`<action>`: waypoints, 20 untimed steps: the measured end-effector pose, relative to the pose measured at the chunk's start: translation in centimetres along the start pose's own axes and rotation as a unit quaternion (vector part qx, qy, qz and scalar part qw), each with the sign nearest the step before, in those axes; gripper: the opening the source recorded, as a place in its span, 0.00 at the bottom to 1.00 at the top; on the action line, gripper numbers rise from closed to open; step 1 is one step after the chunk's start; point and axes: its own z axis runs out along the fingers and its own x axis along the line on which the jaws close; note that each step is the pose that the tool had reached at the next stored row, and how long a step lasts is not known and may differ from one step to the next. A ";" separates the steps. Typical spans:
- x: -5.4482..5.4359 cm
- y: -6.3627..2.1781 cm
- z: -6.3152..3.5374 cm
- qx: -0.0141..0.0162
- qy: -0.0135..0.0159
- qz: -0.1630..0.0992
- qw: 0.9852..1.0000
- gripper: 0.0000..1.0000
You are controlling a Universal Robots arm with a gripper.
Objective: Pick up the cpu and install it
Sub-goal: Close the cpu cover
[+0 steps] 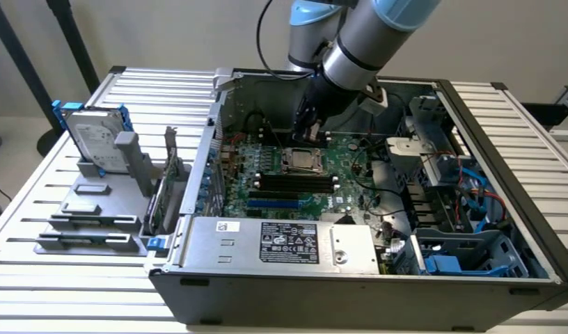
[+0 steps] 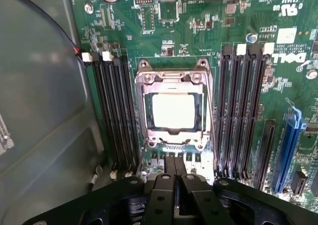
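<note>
Hovering just above the socket (image 2: 172, 76), gripper (image 1: 305, 138) closed tight, gripping nothing. Wrist view: one cpu (image 2: 173, 111) lying in the socket frame, four black memory slots (image 2: 115, 111) each side. Exterior view: computer case (image 1: 358, 287) walls ring the arm; one hard drive (image 1: 97, 139) upright on worktop (image 1: 70, 296), far left.

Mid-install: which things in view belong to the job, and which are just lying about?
In the job: cpu in the motherboard socket; gripper, shut, close by it.
Not part of it: hard drive; grey plastic bars; memory slots.
</note>
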 end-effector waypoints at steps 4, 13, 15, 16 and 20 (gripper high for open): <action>-0.2 -0.19 0.78 0.000 0.000 0.000 1.000 0.11; -0.4 -0.04 2.45 0.000 -0.003 0.001 1.000 0.11; -0.4 0.02 2.81 0.000 -0.003 0.001 1.000 0.11; -0.4 0.06 2.98 0.000 -0.003 0.001 1.000 0.11; -0.5 0.30 3.68 0.000 -0.004 0.002 1.000 0.11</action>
